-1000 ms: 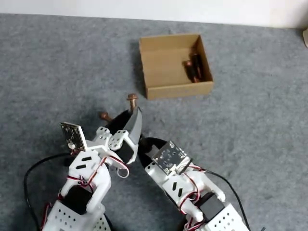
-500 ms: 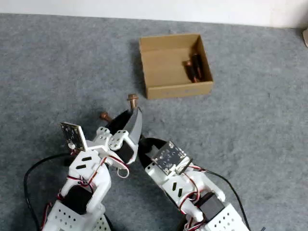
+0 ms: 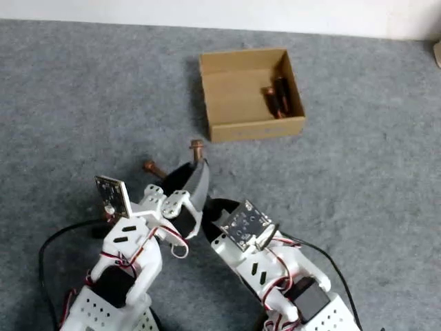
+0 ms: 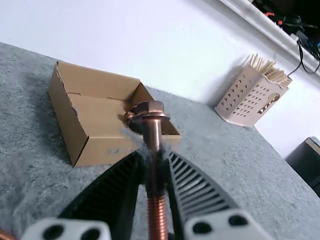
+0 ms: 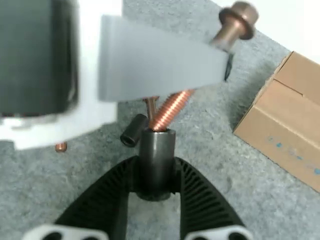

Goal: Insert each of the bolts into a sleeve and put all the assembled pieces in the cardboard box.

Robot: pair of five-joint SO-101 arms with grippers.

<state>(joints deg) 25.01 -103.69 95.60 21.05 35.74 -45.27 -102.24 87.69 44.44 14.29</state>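
Left gripper [image 4: 152, 156] is clamping a copper bolt [image 4: 151, 131] by the shank, jaws nearly closed on it, head pointing toward the cardboard box [image 3: 255, 129]. Right gripper [image 5: 156, 170] is gripping a dark sleeve [image 5: 157, 146], jaws narrow around it. The bolt's threaded end is sitting at the sleeve's mouth; can't tell how deep it goes. Both are hanging over the grey carpet [image 3: 358, 172], near the box. Two assembled pieces [image 3: 277, 96] are lying in the box. Two spare bolts [image 3: 151, 167] and a spare sleeve [image 5: 132, 134] are lying on the carpet.
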